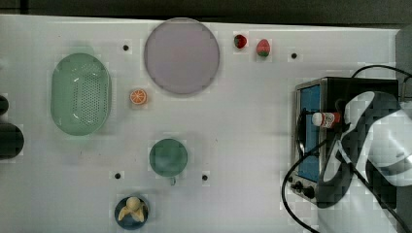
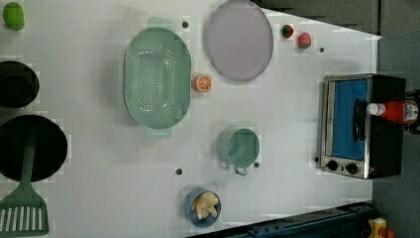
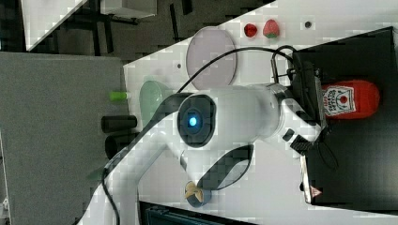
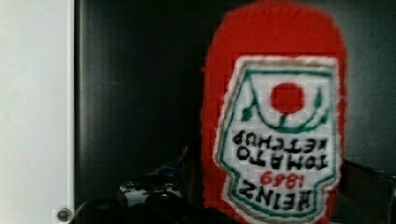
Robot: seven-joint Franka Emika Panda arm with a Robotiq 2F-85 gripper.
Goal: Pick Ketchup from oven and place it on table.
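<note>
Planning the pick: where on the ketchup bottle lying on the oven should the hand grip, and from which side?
Likely best across the labelled body of the ketchup bottle, from above: it lies flat on the oven top, its narrow white-capped end overhanging the front.

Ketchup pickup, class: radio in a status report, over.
Fingers open, nothing held. Ketchup lying on top of the oven, cap over the door side. Arm above it; nothing in the way, table free beside the oven.

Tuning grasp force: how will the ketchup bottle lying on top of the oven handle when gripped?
The Ketchup looks like smooth plastic, so probably slippery and squeezable. It lies on its side on the oven, so a nudge may roll it. It looks slim, so likely light.
</note>
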